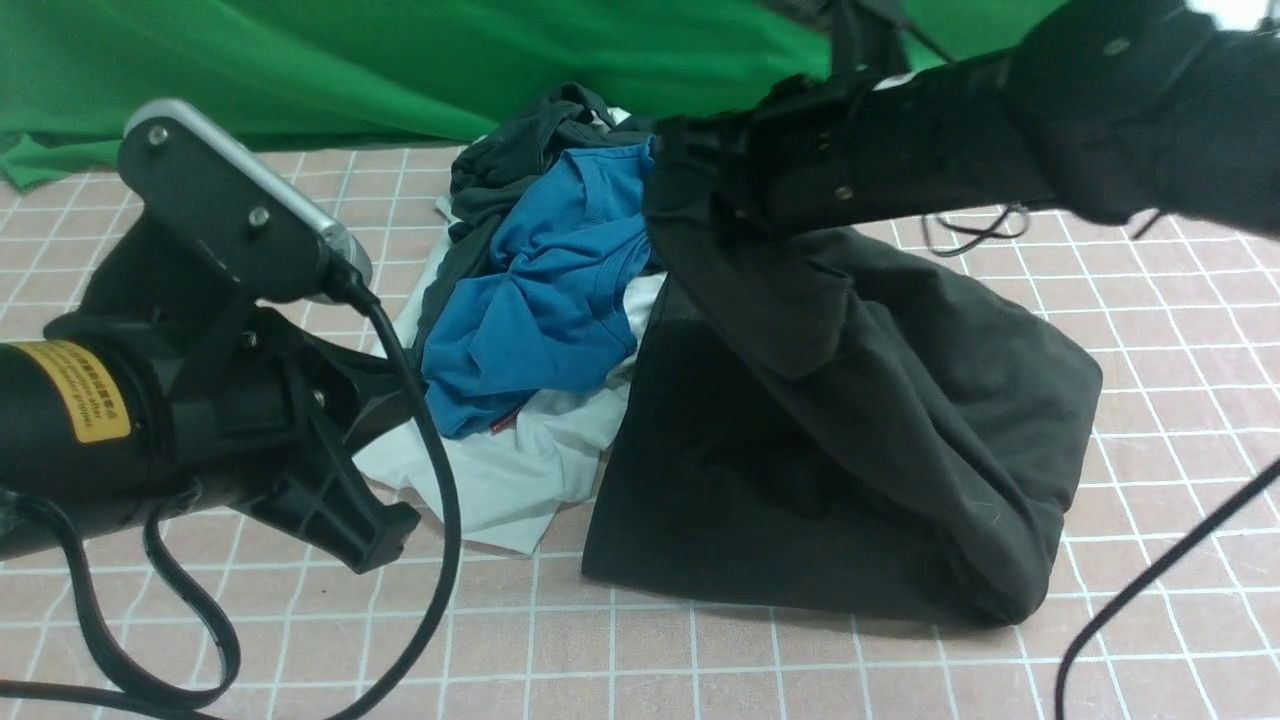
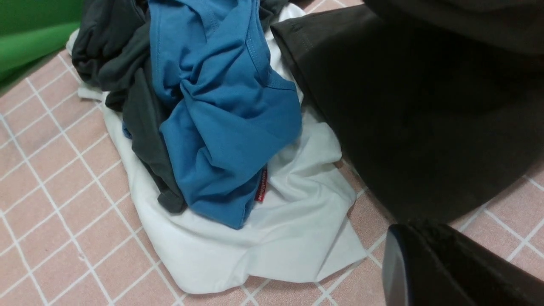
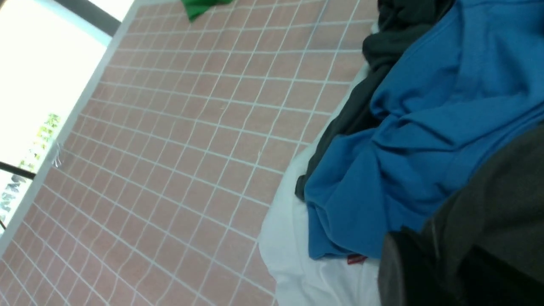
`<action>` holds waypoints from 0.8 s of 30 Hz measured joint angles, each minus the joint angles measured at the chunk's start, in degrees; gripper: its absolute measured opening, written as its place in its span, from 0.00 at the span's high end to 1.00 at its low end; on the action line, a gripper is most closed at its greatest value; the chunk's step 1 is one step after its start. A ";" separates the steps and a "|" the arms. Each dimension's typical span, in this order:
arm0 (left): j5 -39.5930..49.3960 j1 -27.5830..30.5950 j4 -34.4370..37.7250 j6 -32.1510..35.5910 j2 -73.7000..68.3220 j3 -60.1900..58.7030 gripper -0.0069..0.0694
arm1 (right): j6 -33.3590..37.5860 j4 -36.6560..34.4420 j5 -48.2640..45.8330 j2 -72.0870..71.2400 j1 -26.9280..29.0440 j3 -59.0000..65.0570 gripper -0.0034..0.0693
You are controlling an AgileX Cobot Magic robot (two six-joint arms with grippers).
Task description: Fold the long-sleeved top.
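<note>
Nearest the camera, the left claw (image 1: 385,535) is seen closed and empty above the pink gridded tabletop (image 1: 700,660). One edge of the black long-sleeved top (image 1: 850,450) is pinched and lifted by the right claw (image 1: 690,170), its bulk resting just beside a blue T-shirt (image 1: 540,300) and white garment (image 1: 500,470).

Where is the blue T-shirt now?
In the front view the blue T-shirt lies centre-left, atop a white garment, beside the black long-sleeved top.
</note>
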State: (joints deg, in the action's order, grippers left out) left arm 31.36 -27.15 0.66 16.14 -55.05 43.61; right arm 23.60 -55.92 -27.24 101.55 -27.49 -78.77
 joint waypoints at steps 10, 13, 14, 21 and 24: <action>0.18 0.00 -0.13 0.00 0.00 0.00 0.89 | -3.83 -0.31 2.18 2.41 -0.58 -0.71 0.54; 0.25 0.00 -0.17 0.00 0.00 0.00 0.89 | -2.82 -0.44 2.42 1.85 -0.26 -1.46 0.33; 0.37 0.00 -0.17 0.00 0.00 0.00 0.89 | -2.51 -0.17 2.36 1.32 0.09 -1.62 0.30; 1.90 0.00 0.82 0.00 0.00 0.00 0.89 | -5.97 17.36 -2.81 -6.81 5.03 -1.90 0.49; 2.53 0.00 3.01 0.00 -0.19 0.00 0.89 | -11.69 30.54 -10.20 -9.46 5.78 -2.12 0.65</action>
State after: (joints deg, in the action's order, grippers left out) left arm 33.89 -27.15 3.67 16.14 -55.24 43.61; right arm 11.91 -25.38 -37.44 92.09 -21.71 -80.89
